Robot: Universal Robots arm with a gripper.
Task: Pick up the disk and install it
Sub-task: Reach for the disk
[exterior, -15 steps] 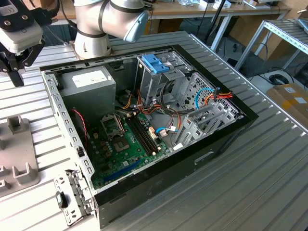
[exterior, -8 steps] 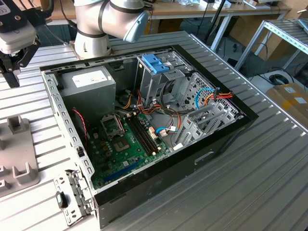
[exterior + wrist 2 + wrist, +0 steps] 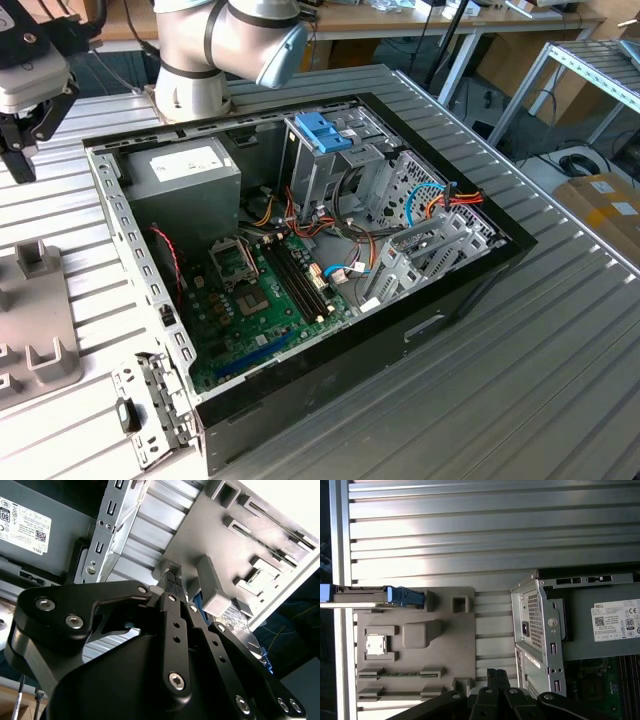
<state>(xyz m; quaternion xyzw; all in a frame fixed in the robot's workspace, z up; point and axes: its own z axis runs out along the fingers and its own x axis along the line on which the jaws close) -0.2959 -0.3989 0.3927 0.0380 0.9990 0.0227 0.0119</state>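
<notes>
End effector (image 3: 497, 672), empty with jaws pinched together, hovers over the grey holder (image 3: 445, 645); the disk (image 3: 360, 598) stands on edge in the holder's corner slot, at the edge of the tabletop (image 3: 470, 540); approach step, I judge; grasping needs jaws spread astride it.

The flat silver-metal disk in its blue plastic carrier frame (image 3: 370, 599) stands on edge in the grey plastic holder tray (image 3: 445, 645), one end cut off by the edge of the first wrist view. In the second wrist view the black hand (image 3: 172, 580) hides most of it. In the exterior view the tray runs out of the picture at eight o'clock.
</notes>
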